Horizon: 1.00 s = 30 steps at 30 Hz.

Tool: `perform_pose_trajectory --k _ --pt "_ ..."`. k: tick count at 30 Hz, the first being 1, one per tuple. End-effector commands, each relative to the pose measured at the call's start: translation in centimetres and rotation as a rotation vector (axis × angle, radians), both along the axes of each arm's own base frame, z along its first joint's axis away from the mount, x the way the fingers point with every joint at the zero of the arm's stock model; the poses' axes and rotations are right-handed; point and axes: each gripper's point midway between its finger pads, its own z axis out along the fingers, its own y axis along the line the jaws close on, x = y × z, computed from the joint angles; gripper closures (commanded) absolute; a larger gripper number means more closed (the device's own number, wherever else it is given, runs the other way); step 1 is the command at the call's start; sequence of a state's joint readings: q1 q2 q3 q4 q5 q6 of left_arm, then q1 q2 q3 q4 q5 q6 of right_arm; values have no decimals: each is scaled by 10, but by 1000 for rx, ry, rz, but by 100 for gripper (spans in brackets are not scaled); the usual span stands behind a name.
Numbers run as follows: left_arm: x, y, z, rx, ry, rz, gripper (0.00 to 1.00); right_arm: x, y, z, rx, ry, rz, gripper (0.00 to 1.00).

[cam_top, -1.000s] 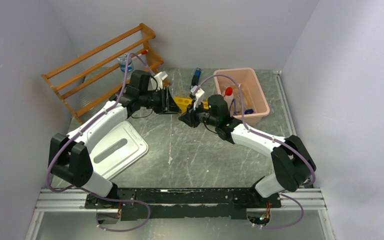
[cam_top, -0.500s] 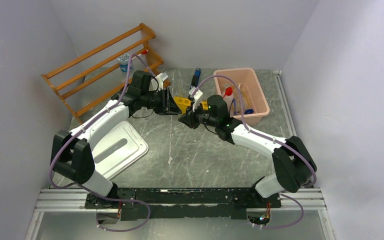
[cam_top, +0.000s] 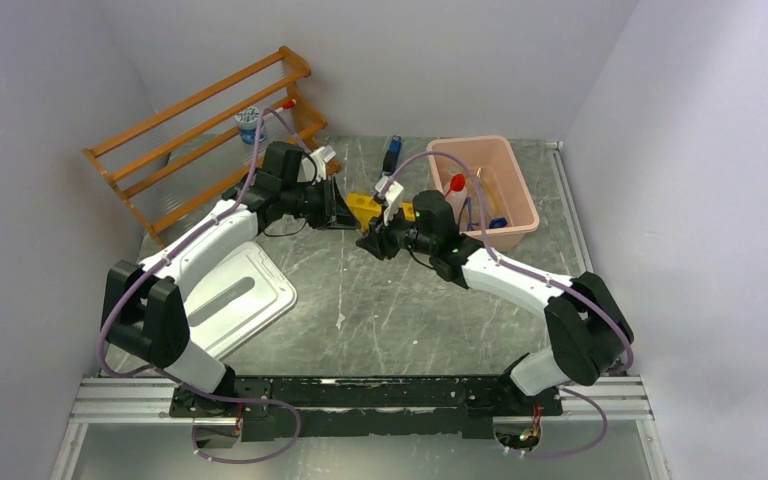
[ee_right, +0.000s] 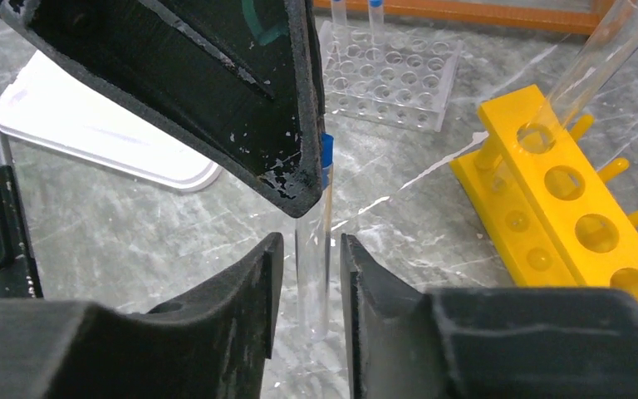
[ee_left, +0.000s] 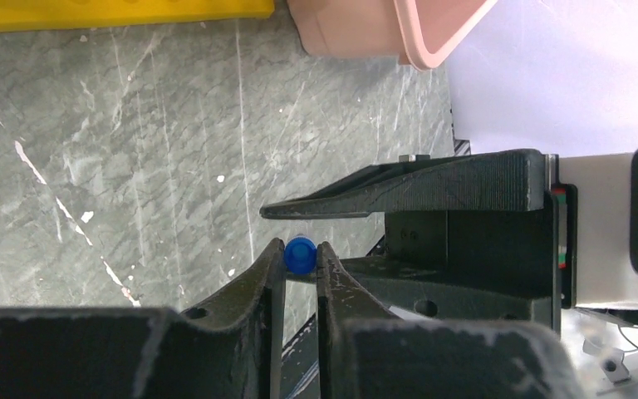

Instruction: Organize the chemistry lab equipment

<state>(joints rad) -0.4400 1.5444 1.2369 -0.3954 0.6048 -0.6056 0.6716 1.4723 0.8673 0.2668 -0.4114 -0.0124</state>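
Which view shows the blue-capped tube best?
The right wrist view: the blue-capped tube shows lengthwise inside the right pincer. The left wrist view shows only its blue cap, end-on; the top view hides it.

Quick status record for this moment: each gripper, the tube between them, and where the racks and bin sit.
left gripper: shut on the cap of the blue-capped tube
right gripper: jaws around the tube's glass body, a thin gap on each side; looks open
yellow rack: on the table beside the grippers, one clear tube standing in an end hole
clear rack: left of the yellow rack
pink bin: far right of the table, red-capped bottle inside
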Motion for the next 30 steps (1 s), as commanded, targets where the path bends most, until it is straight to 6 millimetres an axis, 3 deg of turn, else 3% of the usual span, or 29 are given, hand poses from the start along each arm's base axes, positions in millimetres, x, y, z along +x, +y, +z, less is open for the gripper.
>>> perform_pose_trajectory --k 1,3,5,7,11,16,21,30 --pt "8 6 11 9 -75 22 89 3 3 21 22 -22 -13 56" --pt "13 12 12 38 -114 52 89 4 2 26 45 -5 -41 38" --pt "19 24 10 99 -162 101 89 5 0 32 66 -9 -64 30" --pt "27 42 6 188 -217 171 89 7 -4 40 85 -15 -102 28" --pt "42 99 -5 431 -308 378 88 10 -14 48 99 -13 -168 28" --pt "45 152 -15 629 -359 572 88 7 -23 43 110 16 -216 28" --pt "52 172 -24 678 -386 692 88 -1 -23 29 116 86 -215 29" --pt "75 180 -43 718 -380 734 87 -4 -24 26 117 109 -214 30"
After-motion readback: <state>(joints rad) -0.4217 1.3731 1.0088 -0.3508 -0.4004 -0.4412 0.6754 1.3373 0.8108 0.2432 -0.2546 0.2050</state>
